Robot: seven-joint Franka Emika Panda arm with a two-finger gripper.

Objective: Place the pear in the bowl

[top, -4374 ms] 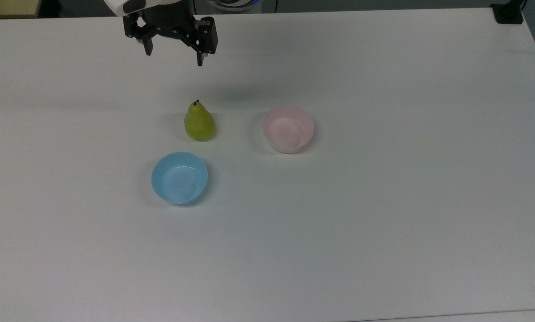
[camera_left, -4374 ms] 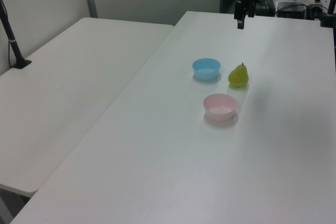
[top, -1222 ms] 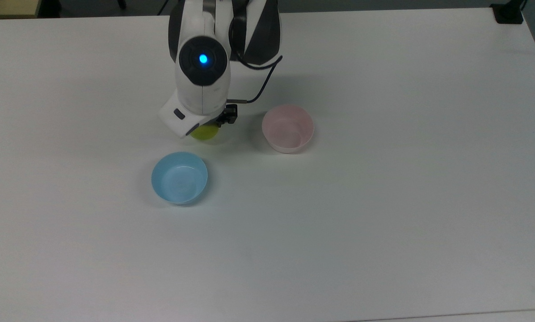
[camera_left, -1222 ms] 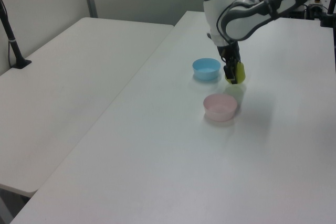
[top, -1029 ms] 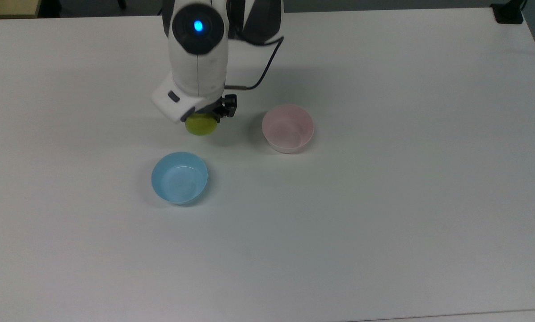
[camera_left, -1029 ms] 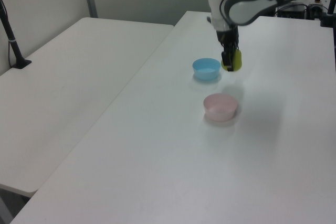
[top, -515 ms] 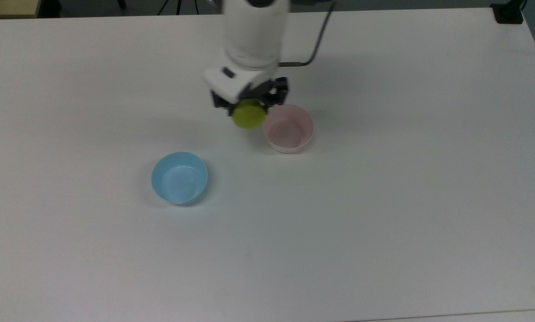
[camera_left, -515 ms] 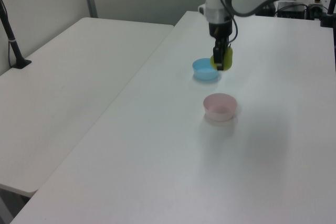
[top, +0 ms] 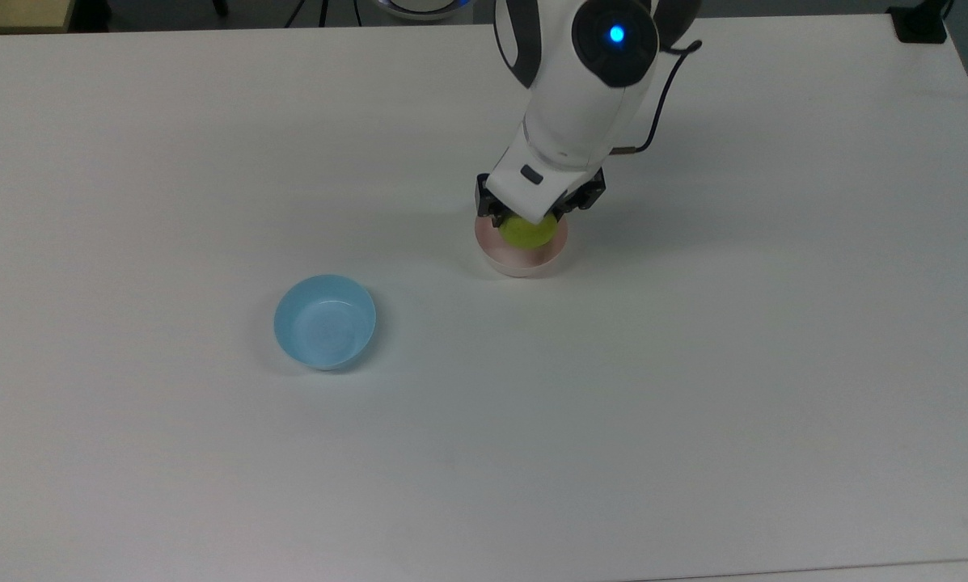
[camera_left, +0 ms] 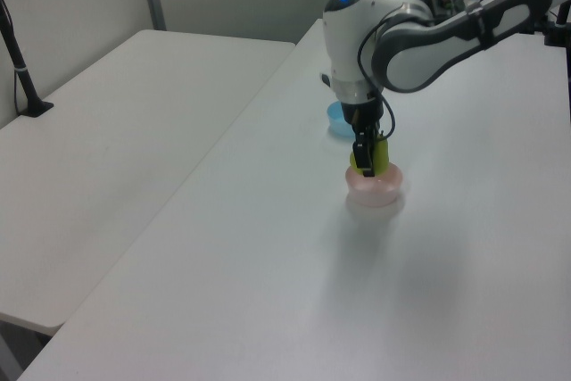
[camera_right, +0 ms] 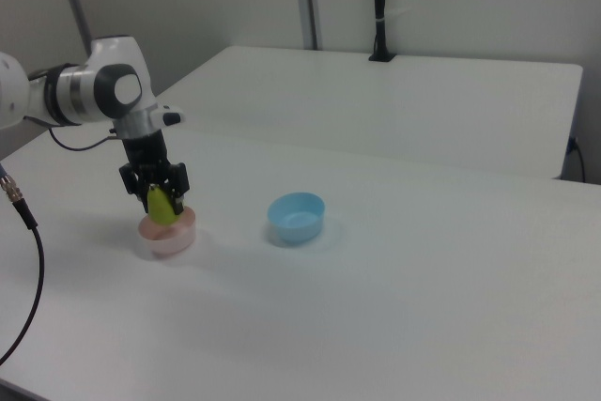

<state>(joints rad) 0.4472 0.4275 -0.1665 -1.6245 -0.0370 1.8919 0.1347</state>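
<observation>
Jaws clamped on the pear, and the gripper point(camera_left: 367, 162) hangs right over the bowl point(top: 521, 257) on the white table point(top: 694, 364), well apart from the blue bowl point(top: 324, 321). Straight down is the way to go, I'd say. The pear point(camera_right: 162, 205) sits upright between the fingers, base at about rim level: small, yellow-green, rounded below, narrow on top.

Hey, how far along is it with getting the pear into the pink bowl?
Nearly done. The pear is off the table, clamped in the claw and held right over the pink bowl, its base at about rim height in the right view. In hand: the lowering. Left: open the claw so the pear rests inside, then lift clear. The blue bowl sits apart.
</observation>
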